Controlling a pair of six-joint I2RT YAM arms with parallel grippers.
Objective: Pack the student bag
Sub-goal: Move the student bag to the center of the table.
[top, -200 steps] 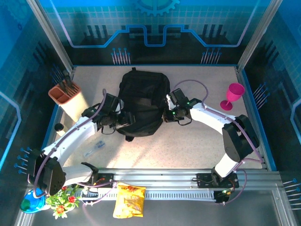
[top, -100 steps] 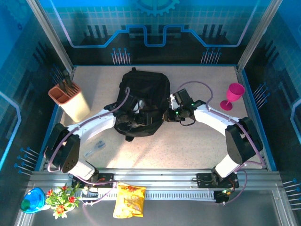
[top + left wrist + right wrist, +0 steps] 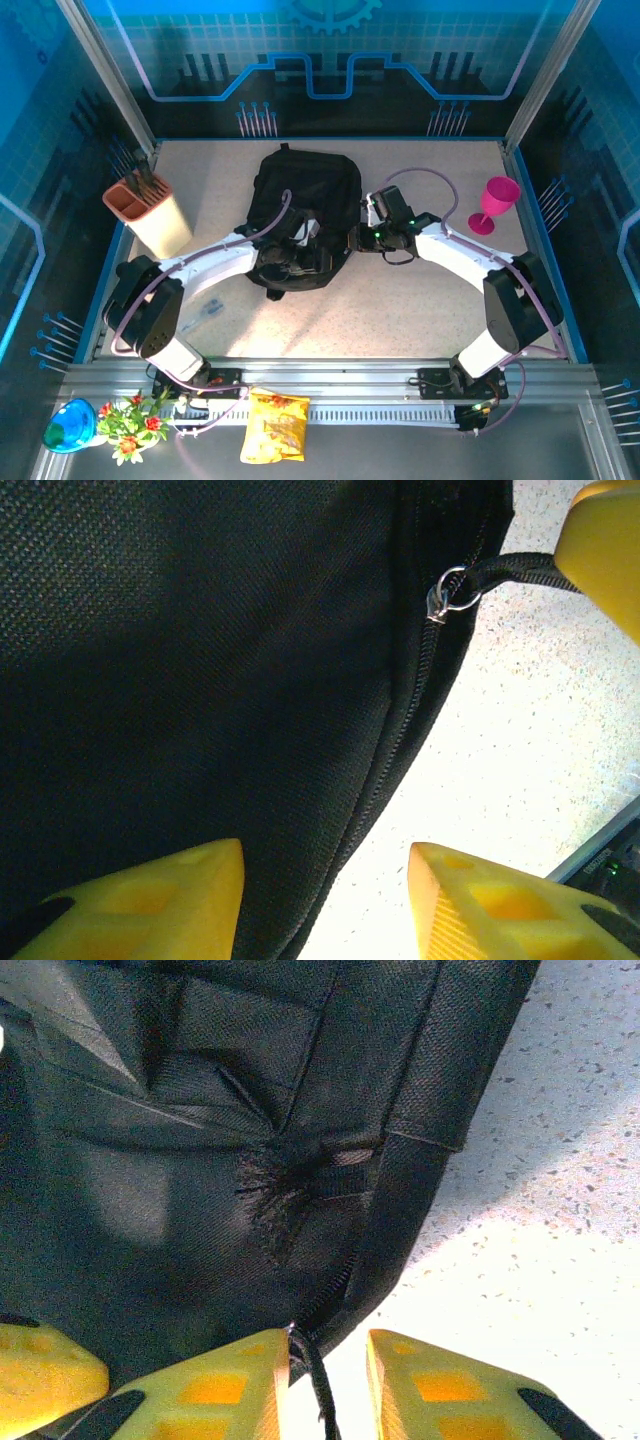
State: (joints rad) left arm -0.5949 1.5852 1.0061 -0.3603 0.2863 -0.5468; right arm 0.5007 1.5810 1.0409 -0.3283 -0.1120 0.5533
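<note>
The student bag (image 3: 305,200), a large black backpack, lies flat in the middle of the table. My left gripper (image 3: 312,252) hovers over its lower right part. In the left wrist view it (image 3: 325,900) is open, its yellow fingers astride the bag's zippered edge (image 3: 400,730). A metal zipper ring (image 3: 448,592) with a black pull cord leads toward a finger of the other gripper. My right gripper (image 3: 356,240) is at the bag's right edge. In the right wrist view it (image 3: 328,1380) stands slightly open, the pull cord (image 3: 318,1380) lying loose between its fingers against the left one.
A beige holder (image 3: 150,212) with dark tools stands at the left wall. A pink goblet (image 3: 496,200) stands at the right. A small clear item (image 3: 200,312) lies near the left arm. A chips packet (image 3: 272,425), flowers (image 3: 130,425) and a blue bowl (image 3: 68,428) sit by the front rail.
My left arm has swung right, from the bag's left side to over its lower part. The right gripper's fingers have parted a little at the bag's right edge.
</note>
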